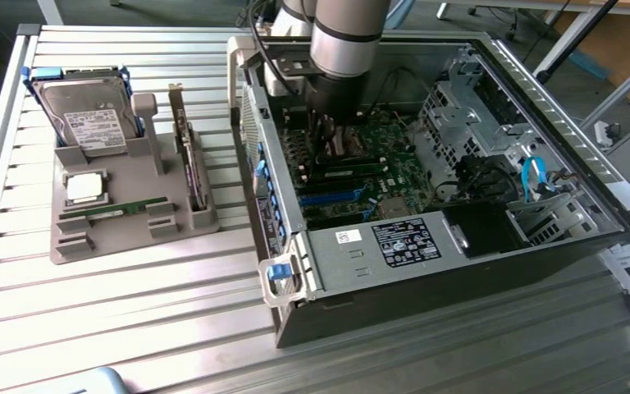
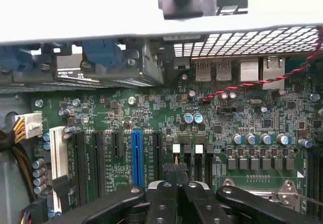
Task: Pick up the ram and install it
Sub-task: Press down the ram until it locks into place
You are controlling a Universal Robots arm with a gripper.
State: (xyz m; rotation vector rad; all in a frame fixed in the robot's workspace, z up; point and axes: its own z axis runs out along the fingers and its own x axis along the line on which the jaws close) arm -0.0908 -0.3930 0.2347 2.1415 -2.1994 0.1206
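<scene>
The fingers (image 2: 176, 196), pressed together, hover above the motherboard (image 2: 151, 118) memory slots (image 2: 194, 161); misalignment risks bending the slot latches.

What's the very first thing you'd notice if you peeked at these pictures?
The open computer case with its green motherboard, and the robot arm reaching straight down into it. In the wrist view, the shut gripper sits just above the board, close to a bright blue slot. On the exterior view's left, a grey tray holds a hard drive.
</scene>
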